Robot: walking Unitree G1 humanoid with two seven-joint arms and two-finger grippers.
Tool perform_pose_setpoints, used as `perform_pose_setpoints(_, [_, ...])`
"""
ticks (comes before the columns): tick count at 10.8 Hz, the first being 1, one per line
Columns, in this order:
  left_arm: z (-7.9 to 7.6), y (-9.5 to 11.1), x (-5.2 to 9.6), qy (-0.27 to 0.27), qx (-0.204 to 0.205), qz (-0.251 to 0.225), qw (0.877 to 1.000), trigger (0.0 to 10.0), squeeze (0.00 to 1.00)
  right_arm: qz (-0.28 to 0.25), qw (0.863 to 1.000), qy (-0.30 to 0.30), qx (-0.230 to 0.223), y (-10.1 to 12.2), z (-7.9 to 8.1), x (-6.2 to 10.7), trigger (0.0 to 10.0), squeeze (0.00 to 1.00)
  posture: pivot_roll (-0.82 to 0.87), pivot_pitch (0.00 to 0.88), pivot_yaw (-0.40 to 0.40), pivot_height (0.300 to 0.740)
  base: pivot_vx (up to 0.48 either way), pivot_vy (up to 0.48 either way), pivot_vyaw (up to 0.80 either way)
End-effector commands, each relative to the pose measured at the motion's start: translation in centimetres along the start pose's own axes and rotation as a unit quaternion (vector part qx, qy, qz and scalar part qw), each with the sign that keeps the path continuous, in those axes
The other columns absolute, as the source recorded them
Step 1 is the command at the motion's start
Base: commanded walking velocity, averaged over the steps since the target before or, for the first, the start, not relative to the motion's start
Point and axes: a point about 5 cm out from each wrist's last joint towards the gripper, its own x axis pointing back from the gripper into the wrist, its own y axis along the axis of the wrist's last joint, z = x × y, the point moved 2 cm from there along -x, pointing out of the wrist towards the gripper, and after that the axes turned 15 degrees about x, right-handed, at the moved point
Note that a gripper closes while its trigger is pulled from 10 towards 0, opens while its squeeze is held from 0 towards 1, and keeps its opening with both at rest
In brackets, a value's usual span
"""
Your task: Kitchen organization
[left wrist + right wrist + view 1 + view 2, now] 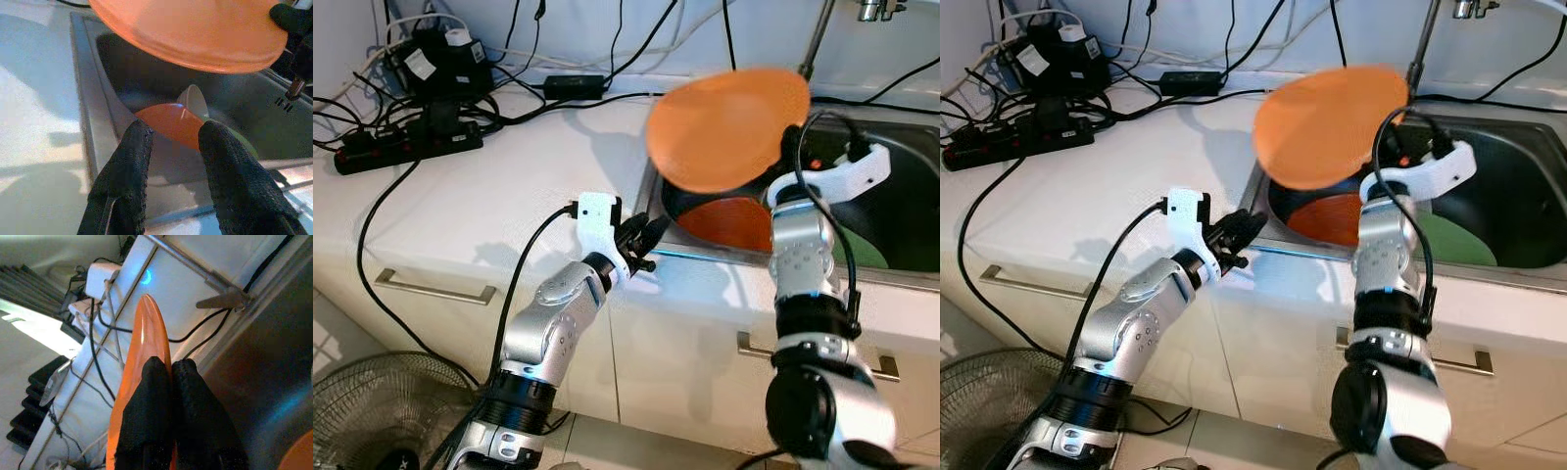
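left eye view | right gripper (793, 147) pinches orange plate (729, 127) up over sink (901, 147) | left gripper (646, 238) fingers apart, holding nothing, at sink edge | orange bowl (171, 125) in sink

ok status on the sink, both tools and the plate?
Right tool shut on orange plate, held up over sink. Left tool open at sink's near-left edge. Orange bowl, green dish in basin below.

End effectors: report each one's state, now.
Left end effector: open, empty, at the sink edge.
Right end effector: closed on the orange plate, above the sink.
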Motion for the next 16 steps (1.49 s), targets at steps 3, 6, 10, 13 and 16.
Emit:
perform_pose_setpoints(3, [0.3, -0.5, 0.6, 0.001, -0.037, 0.023, 0.999, 10.0, 0.0, -0.051, 0.995, -0.024, 0.083, 2.4, -0.6, -1.0, 10.0, 0.0, 0.1, 0.0, 0.057, 0.74, 0.0, 0.0, 0.0])
perform_pose_setpoints(6, [0.7, -0.8, 1.4, -0.002, -0.058, 0.045, 0.997, 10.0, 0.0, -0.067, 0.975, -0.009, 0.211, 2.8, -0.5, -1.2, 10.0, 0.0, 0.1, 0.0, 0.06, 0.74, 0.0, 0.0, 0.0])
perform_pose_setpoints(10, [0.7, -0.4, 1.9, -0.006, -0.082, 0.05, 0.995, 10.0, 0.0, -0.066, 0.936, 0.027, 0.345, 2.3, 0.1, -1.4, 10.0, 0.0, 0.1, 0.0, 0.058, 0.74, 0.0, 0.0, 0.0])
perform_pose_setpoints(13, [0.7, -0.4, 1.9, -0.006, -0.082, 0.05, 0.995, 10.0, 0.0, -0.066, 0.936, 0.027, 0.345, 2.3, 0.1, -1.4, 10.0, 0.0, 0.1, 0.0, 0.058, 0.74, 0.0, 0.0, 0.0])
perform_pose_setpoints(16, [0.7, -0.4, 1.9, -0.006, -0.082, 0.05, 0.995, 10.0, 0.0, -0.066, 0.936, 0.027, 0.345, 2.3, 0.1, -1.4, 10.0, 0.0, 0.1, 0.0, 0.058, 0.74, 0.0, 0.0, 0.0])
